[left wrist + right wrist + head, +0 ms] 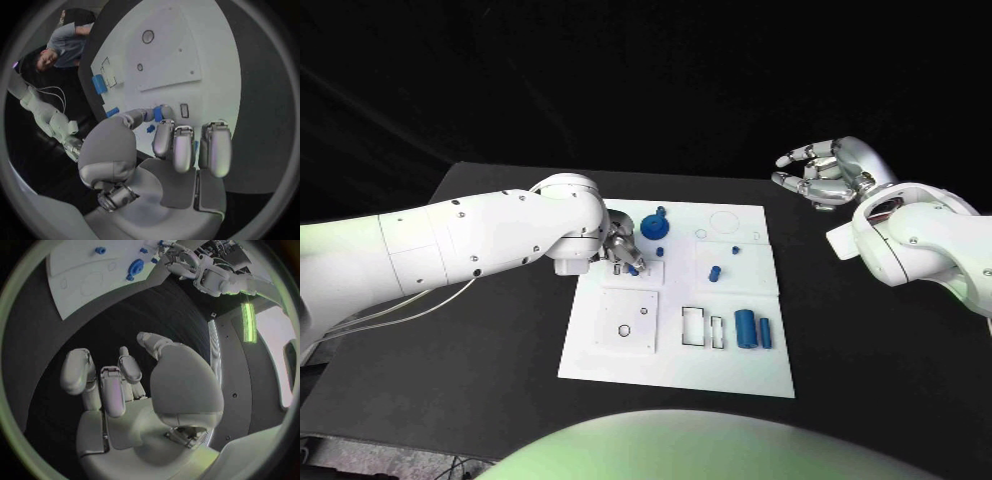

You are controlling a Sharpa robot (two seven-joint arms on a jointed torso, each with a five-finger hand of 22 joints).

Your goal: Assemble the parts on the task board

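The white task board [675, 365] lies mid-table. My left hand [620, 248] hovers over its left part and pinches a small blue part [632, 268] between thumb and a finger; the left wrist view shows this part [157, 114] at the fingertips above the board [187, 45]. A blue round part [658, 228] and a small blue piece [661, 211] sit at the board's far end. A blue peg [715, 272] stands mid-board. Two blue cylinders [746, 326] lie side by side near the right edge. My right hand [826, 172] is raised beyond the board's far right corner, fingers loosely curved and empty.
The board carries outlined slots and a square plate with holes [629, 320]. Black table [473, 350] surrounds the board on all sides. In the right wrist view the board [81, 270] and the blue round part [135, 266] lie far ahead of the hand.
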